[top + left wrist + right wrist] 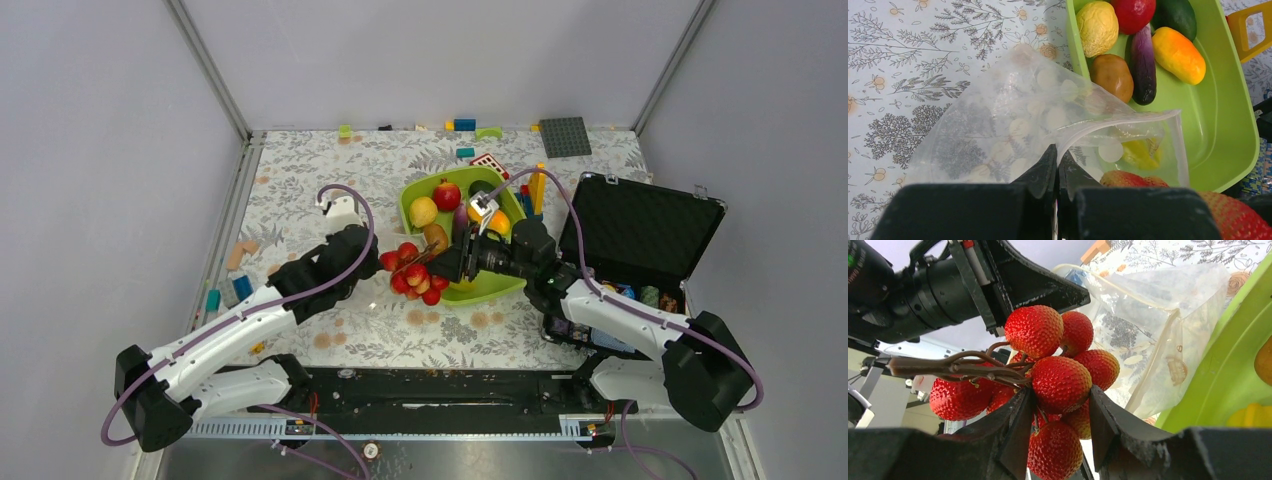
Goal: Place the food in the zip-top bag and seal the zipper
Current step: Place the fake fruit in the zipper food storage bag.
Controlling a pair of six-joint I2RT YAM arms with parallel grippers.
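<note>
the clear white-dotted plastic bag [1013, 120] rests against the lime-green plastic tray [1228, 125], a blurred yellow-green shape showing through it. left gripper [1056, 156] pinches its mouth edge; right gripper [1060, 392], reaching leftward, clamps the bumpy red fruit bunch [1035, 330].

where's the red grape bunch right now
The red grape bunch is clamped in the right gripper, mid-table in the top view, at the lime-green tray's near-left edge, beside the zip-top bag that the left gripper pinches.

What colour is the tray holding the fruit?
The tray is lime green; the left wrist view shows it best.
</note>
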